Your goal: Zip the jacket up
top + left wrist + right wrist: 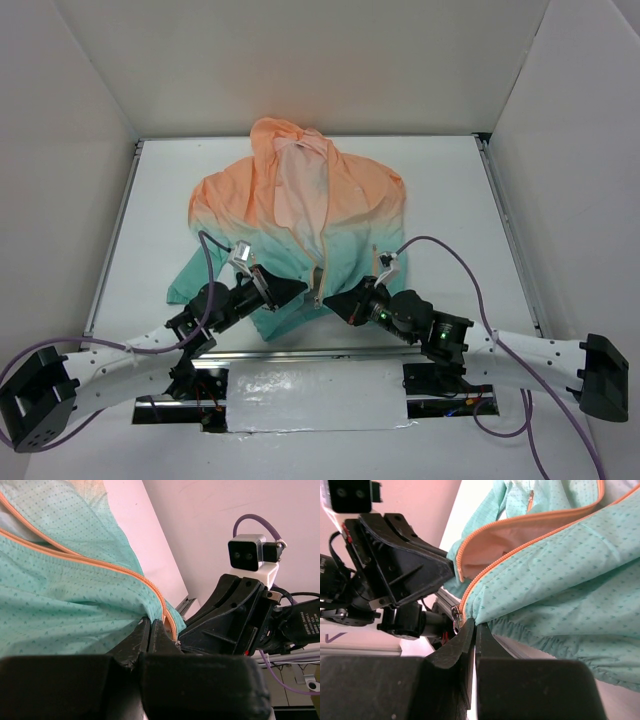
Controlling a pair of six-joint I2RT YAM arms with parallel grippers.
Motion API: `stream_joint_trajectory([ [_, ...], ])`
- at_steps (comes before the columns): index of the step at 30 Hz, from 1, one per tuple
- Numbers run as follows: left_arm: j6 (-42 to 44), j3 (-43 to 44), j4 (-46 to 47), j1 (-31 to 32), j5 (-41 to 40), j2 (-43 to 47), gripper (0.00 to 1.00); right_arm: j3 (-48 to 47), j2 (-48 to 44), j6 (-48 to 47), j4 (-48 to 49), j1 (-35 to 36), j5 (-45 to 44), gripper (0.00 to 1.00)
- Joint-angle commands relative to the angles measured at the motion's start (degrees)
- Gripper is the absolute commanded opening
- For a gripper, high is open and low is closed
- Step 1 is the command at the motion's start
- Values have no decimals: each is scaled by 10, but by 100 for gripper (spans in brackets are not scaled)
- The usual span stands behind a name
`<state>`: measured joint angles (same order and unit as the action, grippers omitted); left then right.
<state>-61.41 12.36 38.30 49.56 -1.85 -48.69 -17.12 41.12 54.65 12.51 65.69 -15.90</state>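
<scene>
Jacket (pixel 300 215) lies on the white table (pixel 450 200), hood at the far end, hem towards the arm bases. Peach at the shoulders, teal below. Pale lining shows through the open front up top.

Both arms reach in well above the table and meet at the bottom hem, either side of the orange zipper (pixel 322 255).

Left gripper (pixel 300 290): fingers pressed together, with a fold of teal hem pinched between them, right at the zipper tape.

Right gripper (pixel 334 299): fingers likewise pressed together on the hem of the opposite front panel. The metal slider (pixel 455 618) hangs just beside its fingertips, at the bottom end of that panel's tape.

In the wrist views the two zipper tapes run apart near the hem. From overhead they look closer there, though I can't tell whether they actually join.
</scene>
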Motion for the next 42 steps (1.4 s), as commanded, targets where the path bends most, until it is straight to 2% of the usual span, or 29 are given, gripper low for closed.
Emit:
stream_joint_trajectory([
  [1, -12, -4, 57, 7, -3, 0, 0, 10, -3, -11, 58, -2, -19, 0],
  [42, -28, -17, 62, 17, -2, 1, 0, 7, 27, -27, 83, -14, -23, 0],
])
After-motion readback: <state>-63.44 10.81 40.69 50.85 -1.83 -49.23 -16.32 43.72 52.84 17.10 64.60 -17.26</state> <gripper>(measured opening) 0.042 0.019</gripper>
